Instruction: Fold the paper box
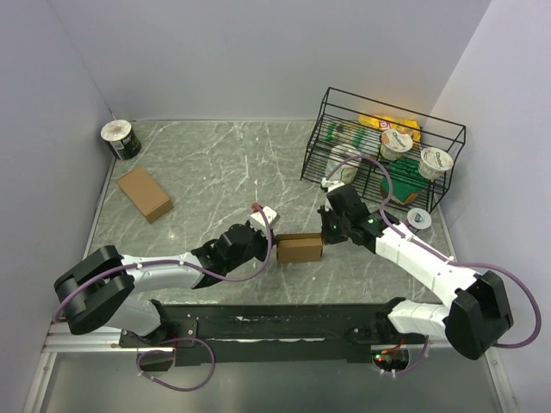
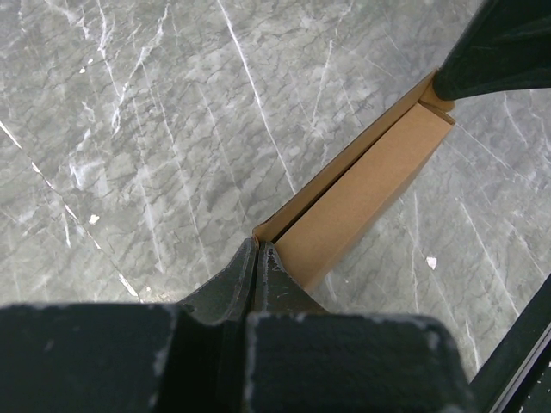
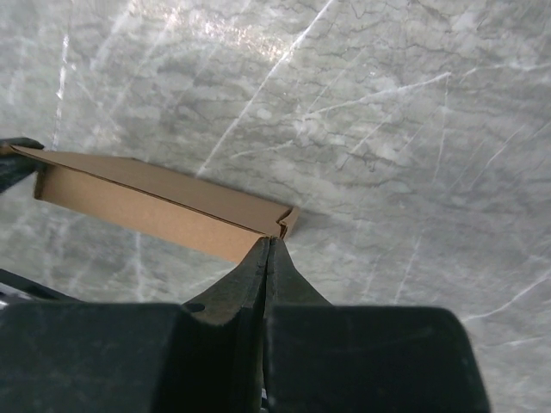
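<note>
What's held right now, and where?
The left gripper and right gripper, both shut, meet the paper box at opposite ends; pinching or pressing cannot be told.

Overhead view; close wrist views share paper box [image 1: 300, 249].

Paper box [image 1: 300, 249] plain brown, no print; worktop [image 1: 215, 163] grey-green marble with white veins. Left pincer [image 2: 256, 254] and right pincer [image 3: 269, 249] black, arms [image 1: 172, 274] white and black. At 10 o'clock a second brown box [image 1: 145, 194]; at 2 o'clock a black wire basket [image 1: 396, 109] with white-and-green cups [image 1: 397, 143] and a yellow packet [image 1: 387, 123].
</note>
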You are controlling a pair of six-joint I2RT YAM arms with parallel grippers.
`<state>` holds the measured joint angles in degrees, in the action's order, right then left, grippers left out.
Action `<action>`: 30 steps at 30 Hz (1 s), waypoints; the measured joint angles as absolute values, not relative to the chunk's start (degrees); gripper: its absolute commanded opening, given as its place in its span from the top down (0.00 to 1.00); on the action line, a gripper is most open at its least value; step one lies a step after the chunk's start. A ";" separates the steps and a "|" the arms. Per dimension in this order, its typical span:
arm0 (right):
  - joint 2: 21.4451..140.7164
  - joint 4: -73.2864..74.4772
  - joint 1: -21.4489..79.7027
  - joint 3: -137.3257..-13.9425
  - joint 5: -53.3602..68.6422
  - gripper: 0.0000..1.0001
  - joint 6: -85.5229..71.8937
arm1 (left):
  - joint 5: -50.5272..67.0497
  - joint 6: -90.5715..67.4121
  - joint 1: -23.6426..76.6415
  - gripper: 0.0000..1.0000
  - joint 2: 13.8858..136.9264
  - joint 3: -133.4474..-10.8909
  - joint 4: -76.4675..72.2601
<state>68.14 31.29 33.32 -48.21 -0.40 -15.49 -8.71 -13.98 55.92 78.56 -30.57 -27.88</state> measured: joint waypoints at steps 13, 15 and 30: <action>64.40 28.34 33.32 -44.45 -0.45 1.00 -23.66 | -12.32 -13.30 57.49 0.99 78.56 -30.57 -27.90; 64.14 27.64 33.34 -43.97 -0.49 1.00 -24.45 | -12.93 -13.17 57.69 0.99 78.56 -30.57 -27.88; 60.31 21.71 34.89 -38.68 -2.98 1.00 -29.36 | -14.72 -13.17 58.13 0.99 78.59 -30.57 -27.77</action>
